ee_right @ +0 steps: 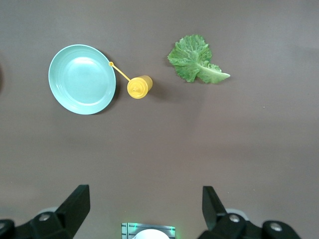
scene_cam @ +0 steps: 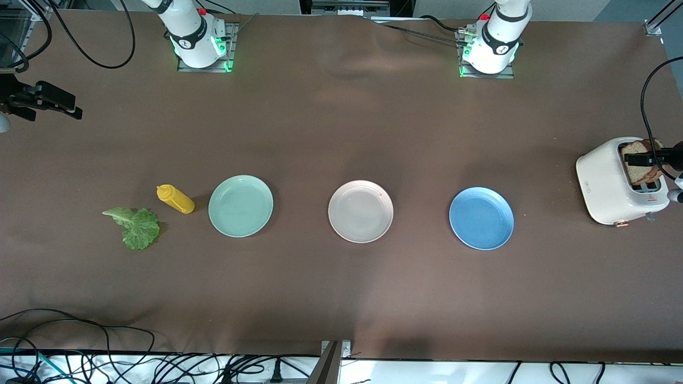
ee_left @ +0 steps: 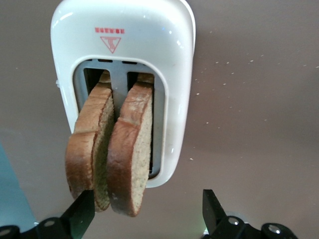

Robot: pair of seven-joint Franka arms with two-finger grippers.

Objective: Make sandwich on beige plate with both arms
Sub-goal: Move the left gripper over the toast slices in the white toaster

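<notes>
While two bread slices (ee_left: 112,149) stand upright in one toaster (scene_cam: 608,184), left gripper (ee_left: 144,214) hovers open above; three plates, beige plate (scene_cam: 360,211) central; right gripper (ee_right: 144,211) open.

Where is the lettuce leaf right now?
The lettuce lies toward the right arm's end of the table, beside the yellow bottle, nearer the front camera than it.

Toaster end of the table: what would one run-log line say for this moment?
left claw: open, over toaster | bread slices: two, in slots | right claw: open, waiting | beige plate: bare
</notes>
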